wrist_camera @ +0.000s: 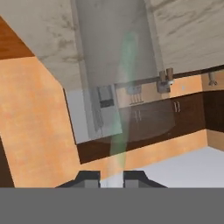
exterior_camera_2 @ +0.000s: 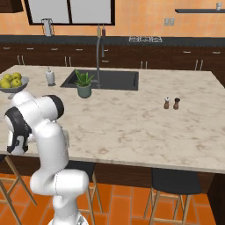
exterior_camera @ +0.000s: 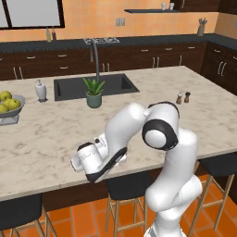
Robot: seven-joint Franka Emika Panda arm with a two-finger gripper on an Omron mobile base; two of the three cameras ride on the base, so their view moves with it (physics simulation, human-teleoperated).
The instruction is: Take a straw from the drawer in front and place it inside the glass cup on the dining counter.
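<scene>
My gripper (wrist_camera: 111, 177) is shut on the straw (wrist_camera: 124, 100), a thin pale stick that runs from between the fingertips (wrist_camera: 87, 177) away from the hand. The straw lies across the outline of the glass cup (wrist_camera: 100, 65), which is clear and seen from very close, with the room showing through it. I cannot tell whether the straw's far end is inside the cup. Behind the cup is the beige marbled dining counter (wrist_camera: 188, 30). My hand (exterior_camera: 87, 159) is low at the counter's (exterior_camera: 51, 134) front edge, left of the arm. The drawer is out of view.
On the counter (exterior_camera_2: 132, 123) are a dark sink (exterior_camera: 95, 85), a potted plant (exterior_camera: 94, 92), a white soap bottle (exterior_camera: 41, 90), a fruit bowl (exterior_camera: 9, 106) at the left and salt and pepper shakers (exterior_camera: 183, 97) at the right. Dark stools (exterior_camera: 127, 185) stand under the front edge.
</scene>
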